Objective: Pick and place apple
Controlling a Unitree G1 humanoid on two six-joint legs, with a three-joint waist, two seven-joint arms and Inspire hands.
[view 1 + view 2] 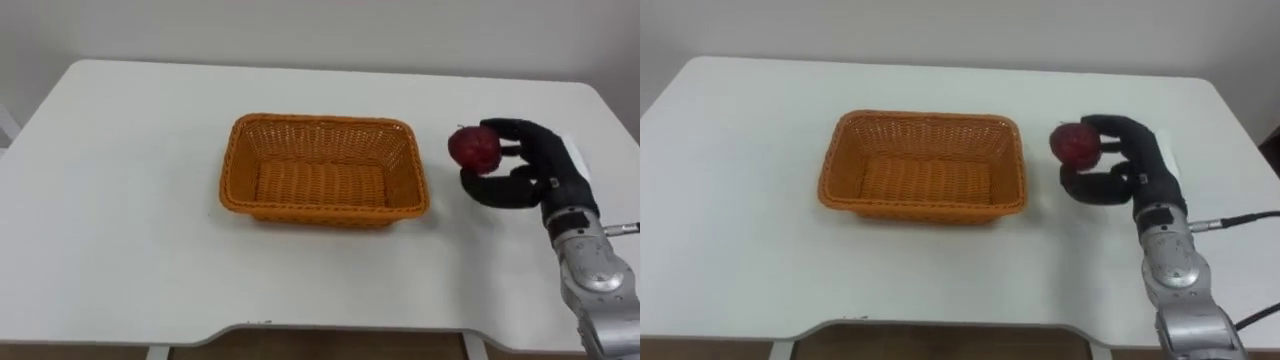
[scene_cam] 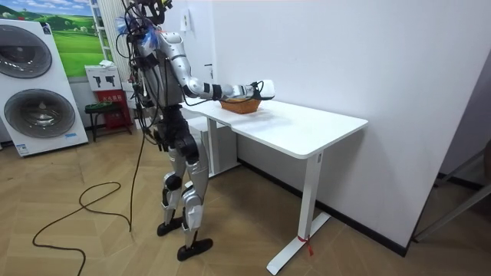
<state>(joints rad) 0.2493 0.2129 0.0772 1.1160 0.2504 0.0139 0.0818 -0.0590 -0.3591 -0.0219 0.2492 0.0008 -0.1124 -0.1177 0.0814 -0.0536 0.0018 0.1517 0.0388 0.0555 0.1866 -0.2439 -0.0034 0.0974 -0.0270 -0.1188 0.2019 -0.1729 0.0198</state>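
1. Apple [image 1: 474, 147], dark red: gripped in the right robot hand [image 1: 540, 168], off the right end of the basket [image 1: 322, 122] and apart from it.
2. Right robot hand: dark fingers [image 1: 510, 128] curl over the top and far side of the fruit, the thumb closes on it from below. A narrow, closed grasp.
3. Basket: orange wicker, rectangular, standing near the middle of the white counter [image 1: 120, 200].
4. Room view: the robot stands upright at the counter's long front side, on the room view's left, its right arm stretched out over the top beside the basket.
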